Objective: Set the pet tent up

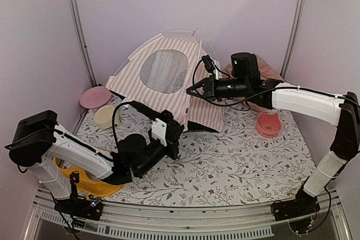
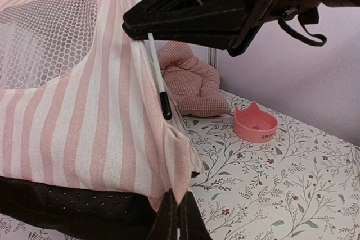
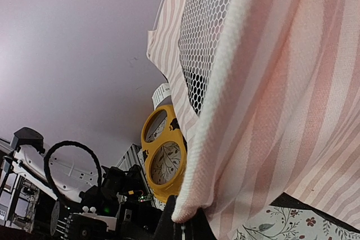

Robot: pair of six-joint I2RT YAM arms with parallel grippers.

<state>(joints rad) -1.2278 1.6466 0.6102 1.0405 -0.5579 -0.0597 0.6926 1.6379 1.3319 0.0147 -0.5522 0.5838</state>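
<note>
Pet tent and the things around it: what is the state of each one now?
pet tent: partly raised, not fully standing
left gripper: shut on its lower corner
right gripper: shut on its edge
pink bowl: upright, empty
cushion: lying behind the tent

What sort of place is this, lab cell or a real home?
Probably a lab test cell: plain walls with metal frame posts, a floral tablecloth, and pet props, the striped pet tent and a cat-eared pink bowl.

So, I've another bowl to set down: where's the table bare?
Bare: the floral cloth in front of the tent, left of the pink cat bowl. Crowded: back left by the pink plate and cream bowl; back right around the cushion.
</note>
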